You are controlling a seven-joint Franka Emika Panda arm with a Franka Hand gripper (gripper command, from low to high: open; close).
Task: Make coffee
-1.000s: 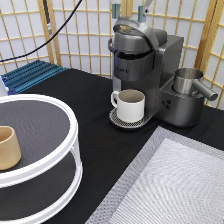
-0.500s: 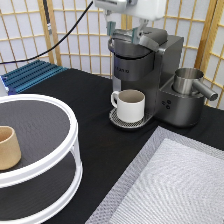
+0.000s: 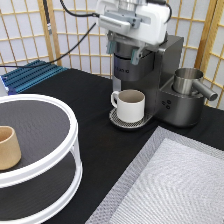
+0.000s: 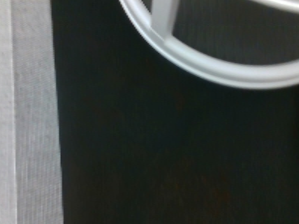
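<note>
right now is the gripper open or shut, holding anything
gripper: over the coffee machine at the exterior view's top; open, nothing seen held.

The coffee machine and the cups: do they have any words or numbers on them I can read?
None can be read.
Coffee machine: small marks on its front, below the hand, too blurred to read.
White mug: no writing shows.
Tan cup: no writing shows.

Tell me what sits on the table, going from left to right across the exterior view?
Tan cup on the white two-tier stand → white mug under the coffee machine → steel milk jug. The tool hangs above the machine.
</note>
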